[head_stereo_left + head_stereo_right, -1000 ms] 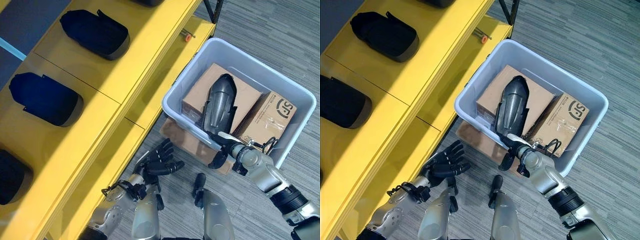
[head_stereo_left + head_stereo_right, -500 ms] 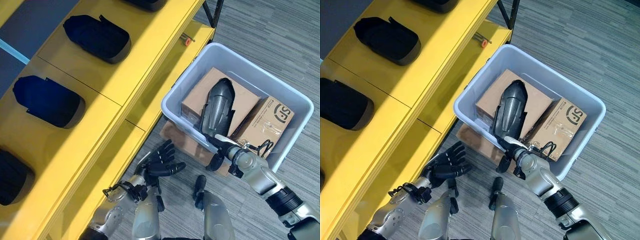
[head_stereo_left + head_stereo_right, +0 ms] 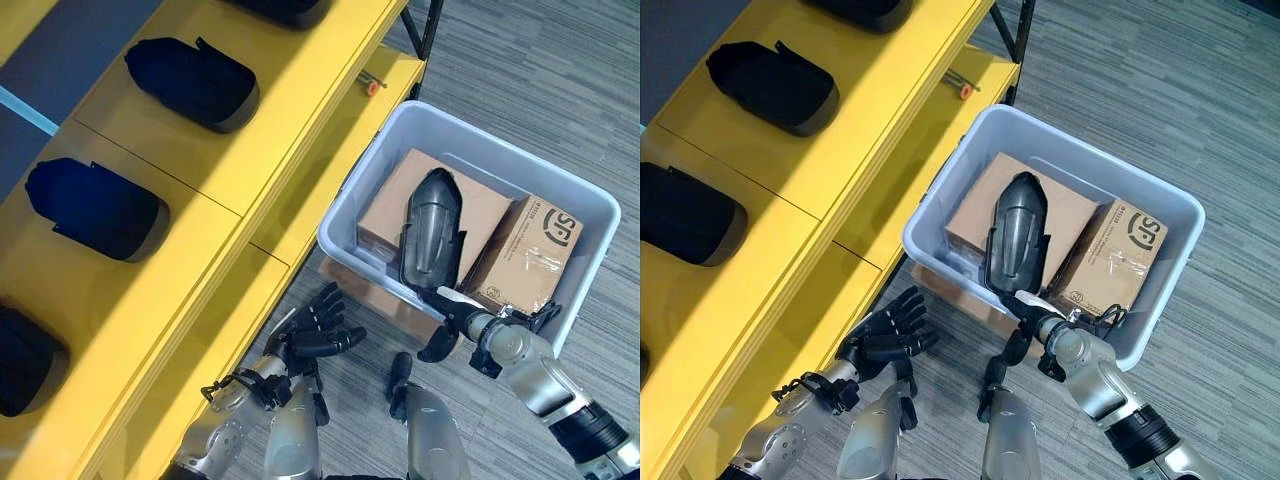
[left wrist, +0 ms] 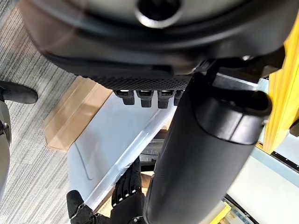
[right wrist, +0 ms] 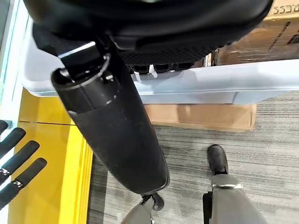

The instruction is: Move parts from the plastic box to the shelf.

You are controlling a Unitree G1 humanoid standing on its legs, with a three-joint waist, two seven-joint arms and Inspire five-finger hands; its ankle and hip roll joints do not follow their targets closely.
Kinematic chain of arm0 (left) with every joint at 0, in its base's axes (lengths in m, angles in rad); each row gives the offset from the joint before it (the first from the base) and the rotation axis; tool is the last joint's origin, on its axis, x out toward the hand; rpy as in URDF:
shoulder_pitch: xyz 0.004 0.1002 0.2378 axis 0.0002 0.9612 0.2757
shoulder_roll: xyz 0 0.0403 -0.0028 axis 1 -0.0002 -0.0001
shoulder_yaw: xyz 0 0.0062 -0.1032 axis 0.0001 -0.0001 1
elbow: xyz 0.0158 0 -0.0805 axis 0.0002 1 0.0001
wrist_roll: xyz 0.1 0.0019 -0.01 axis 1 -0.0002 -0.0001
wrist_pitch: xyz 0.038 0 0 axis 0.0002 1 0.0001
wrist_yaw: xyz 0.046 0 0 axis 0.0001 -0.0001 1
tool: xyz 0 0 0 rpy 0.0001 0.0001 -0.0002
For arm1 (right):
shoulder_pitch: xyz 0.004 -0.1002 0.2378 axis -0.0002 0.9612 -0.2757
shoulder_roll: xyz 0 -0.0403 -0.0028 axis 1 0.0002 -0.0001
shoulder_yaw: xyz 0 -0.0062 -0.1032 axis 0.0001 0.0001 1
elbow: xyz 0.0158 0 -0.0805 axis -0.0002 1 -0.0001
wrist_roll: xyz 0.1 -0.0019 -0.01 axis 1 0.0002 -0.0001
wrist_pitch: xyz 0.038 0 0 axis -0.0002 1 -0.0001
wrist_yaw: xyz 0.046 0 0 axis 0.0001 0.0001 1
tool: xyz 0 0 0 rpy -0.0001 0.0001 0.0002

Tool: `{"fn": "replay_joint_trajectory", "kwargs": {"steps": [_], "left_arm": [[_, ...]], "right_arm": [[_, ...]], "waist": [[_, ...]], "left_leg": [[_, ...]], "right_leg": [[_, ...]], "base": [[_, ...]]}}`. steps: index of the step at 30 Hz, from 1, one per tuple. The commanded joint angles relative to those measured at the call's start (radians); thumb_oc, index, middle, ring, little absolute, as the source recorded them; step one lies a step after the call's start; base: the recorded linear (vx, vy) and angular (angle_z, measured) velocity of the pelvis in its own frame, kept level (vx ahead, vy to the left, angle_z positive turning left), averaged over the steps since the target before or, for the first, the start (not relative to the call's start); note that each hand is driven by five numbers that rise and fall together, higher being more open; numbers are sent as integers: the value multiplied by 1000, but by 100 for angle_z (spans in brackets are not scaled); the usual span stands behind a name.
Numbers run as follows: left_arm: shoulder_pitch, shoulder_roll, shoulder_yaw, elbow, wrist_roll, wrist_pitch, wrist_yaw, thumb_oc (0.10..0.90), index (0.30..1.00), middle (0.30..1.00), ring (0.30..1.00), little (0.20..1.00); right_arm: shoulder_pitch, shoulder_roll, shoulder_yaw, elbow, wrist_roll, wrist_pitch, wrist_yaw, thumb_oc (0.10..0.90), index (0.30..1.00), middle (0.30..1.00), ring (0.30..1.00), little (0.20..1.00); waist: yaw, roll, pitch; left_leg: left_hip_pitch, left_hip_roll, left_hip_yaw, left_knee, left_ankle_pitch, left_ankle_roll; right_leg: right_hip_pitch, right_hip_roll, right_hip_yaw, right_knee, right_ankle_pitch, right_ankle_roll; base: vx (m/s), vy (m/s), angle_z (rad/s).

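The dark curved part [image 3: 430, 228] lies on cardboard boxes [image 3: 520, 255] in the grey plastic box [image 3: 585, 275], right of centre. Several similar parts [image 3: 190, 78] already sit on the yellow shelf [image 3: 255, 150], upper left. Right hand [image 3: 462, 322] reaches the near rim, fingers unclear; left hand [image 3: 315, 330], fingers spread, holds nothing.

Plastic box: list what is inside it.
The plastic box holds two cardboard boxes, with a dark part lying on top. Whatever lies beneath them is covered.
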Motion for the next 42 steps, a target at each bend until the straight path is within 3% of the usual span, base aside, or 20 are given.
{"fn": "replay_joint_trajectory", "kwargs": {"steps": [1,6,9,15,18,20,24,28,31,34,37,40,42], "left_arm": [[33,37,2,-144,-13,-97,-32,900,1000,1000,1000,1000],[33,37,0,-148,-9,-108,-28,900,1000,1000,1000,1000],[23,33,-8,-148,-12,-118,-7,900,1000,1000,1000,1000],[11,19,-14,-143,-10,-106,4,900,1000,1000,1000,1000],[9,12,-23,-145,-11,-102,10,900,1000,1000,1000,1000],[8,3,-29,-143,-20,-104,20,900,1000,1000,1000,1000],[0,-18,-44,-150,-32,-108,22,900,1000,1000,1000,1000],[-7,-33,-64,-156,-44,-100,46,900,1000,1000,1000,1000],[-3,-31,-62,-150,-86,-83,33,900,1000,1000,1000,1000],[3,-37,-62,-151,-96,-81,19,900,1000,1000,1000,1000],[17,-47,-63,-158,-97,-94,15,900,1000,1000,1000,1000],[24,-57,-65,-159,-90,-96,17,900,1000,1000,1000,1000],[30,-66,-65,-154,-90,-105,19,900,1000,1000,1000,1000]], "right_arm": [[82,41,79,-122,82,-78,91,900,1000,1000,1000,1000],[81,45,73,-109,107,-106,-1,900,1000,1000,1000,1000],[62,62,63,-94,235,-169,-167,900,1000,1000,1000,1000],[30,100,38,-108,285,-287,-261,900,1000,1000,1000,1000],[10,121,25,-133,286,-351,-349,900,1000,1000,1000,1000],[-6,129,9,-154,205,-402,-434,900,1000,1000,1000,1000],[-49,142,-22,-173,134,-429,-543,900,1000,1000,1000,1000],[-109,145,-72,-190,119,-446,-576,900,1000,1000,1000,1000],[-147,123,-99,-208,115,-401,-543,900,1000,1000,1000,1000],[-173,105,-109,-231,150,-397,-542,900,1000,1000,1000,1000],[-153,108,-136,-280,215,-437,-600,900,1000,1000,1000,1000],[-132,131,-157,-307,259,-517,-641,900,1000,1000,1000,1000],[-108,152,-175,-334,284,-530,-677,900,1000,1000,1000,1000]], "waist": [[-6,-44,-48],[-7,-42,-53],[-11,-40,-57],[-19,-31,-65],[-21,-24,-73],[-24,-20,-78],[-29,-11,-86],[-31,-2,-95],[-29,0,-98],[-27,2,-99],[-33,5,-100],[-38,9,-102],[-45,13,-103]], "left_leg": [[26,-23,-53,60,-123,12],[32,-22,-44,52,-120,12],[36,-23,-42,49,-122,16],[37,-27,-48,53,-127,20],[39,-28,-49,55,-129,21],[41,-29,-48,56,-133,23],[46,-32,-48,58,-140,26],[54,-36,-48,59,-147,26],[52,-39,-50,64,-152,22],[52,-38,-49,65,-152,21],[55,-35,-41,67,-153,19],[57,-32,-33,69,-155,18],[59,-31,-29,70,-156,15]], "right_leg": [[60,16,28,38,-86,26],[63,17,26,27,-81,29],[64,19,29,27,-83,29],[62,24,45,33,-87,26],[62,25,50,34,-85,24],[61,24,53,37,-87,24],[63,23,60,40,-92,22],[65,20,62,50,-99,19],[63,15,59,56,-104,18],[63,13,58,63,-108,15],[60,8,56,74,-114,14],[57,6,57,84,-118,12],[53,4,59,91,-121,11]], "base": [[15,32,-1],[0,0,0],[0,0,0],[15,17,-3],[23,29,-7],[30,43,-2],[33,46,-2],[48,45,-1],[0,0,0],[0,0,0],[33,32,-1],[9,11,0],[38,47,0]]}}
